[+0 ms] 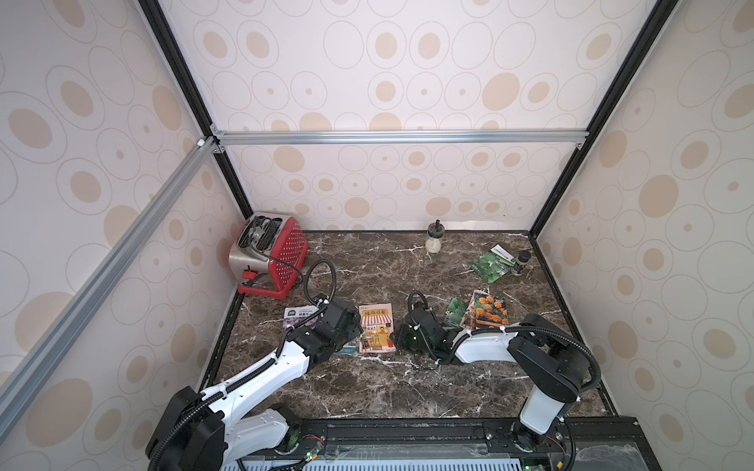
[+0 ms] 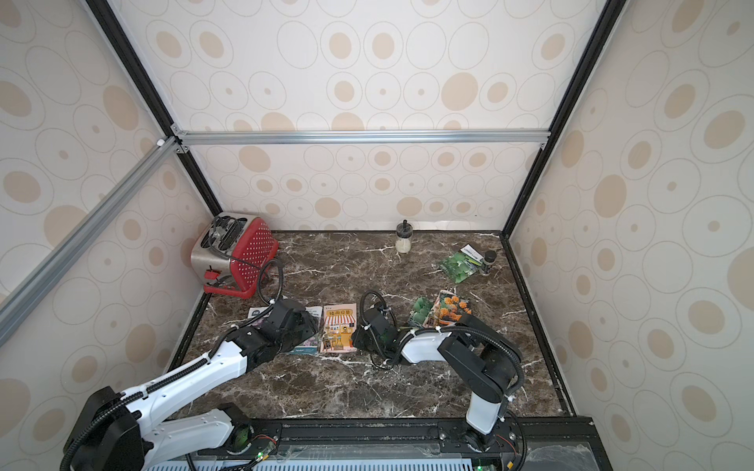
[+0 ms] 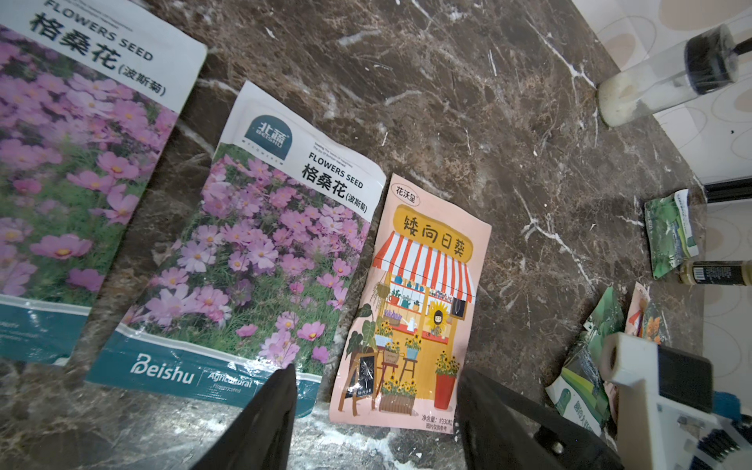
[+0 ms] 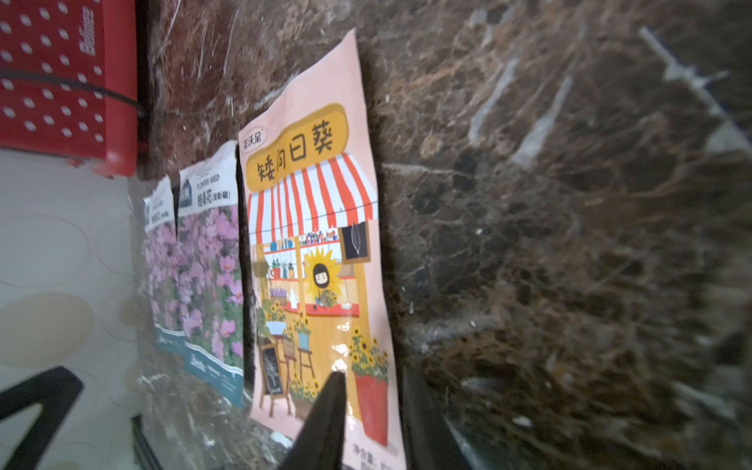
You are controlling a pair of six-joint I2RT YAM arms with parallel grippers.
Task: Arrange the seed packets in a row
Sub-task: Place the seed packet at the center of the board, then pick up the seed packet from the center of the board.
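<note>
A red toaster (image 1: 267,255) stands in the far-left back corner of the marble counter (image 1: 367,391). Two purple-flower packets lie side by side. In the left wrist view the first purple-flower packet (image 3: 61,162) is cut off by the frame, and the second purple-flower packet (image 3: 260,252) shows whole. In both top views the left arm hides most of the second. The left gripper (image 3: 376,370), jaws wide apart and empty, hangs at the near ends of that packet and of the single shopfront packet (image 1: 376,328), which lies flat just beside it. The right gripper (image 4: 372,372), jaws slightly parted, straddles the shopfront packet's near right corner; contact cannot be made out. A pale-filled jar (image 1: 434,240) stands at the back wall. Right of the gripper, one marigold packet (image 1: 487,312) overlaps the green heap (image 1: 456,312), too overlapped and arm-covered to count. At the back right, one rear green packet (image 1: 491,263) lies against a small dark jar (image 1: 521,261).
</note>
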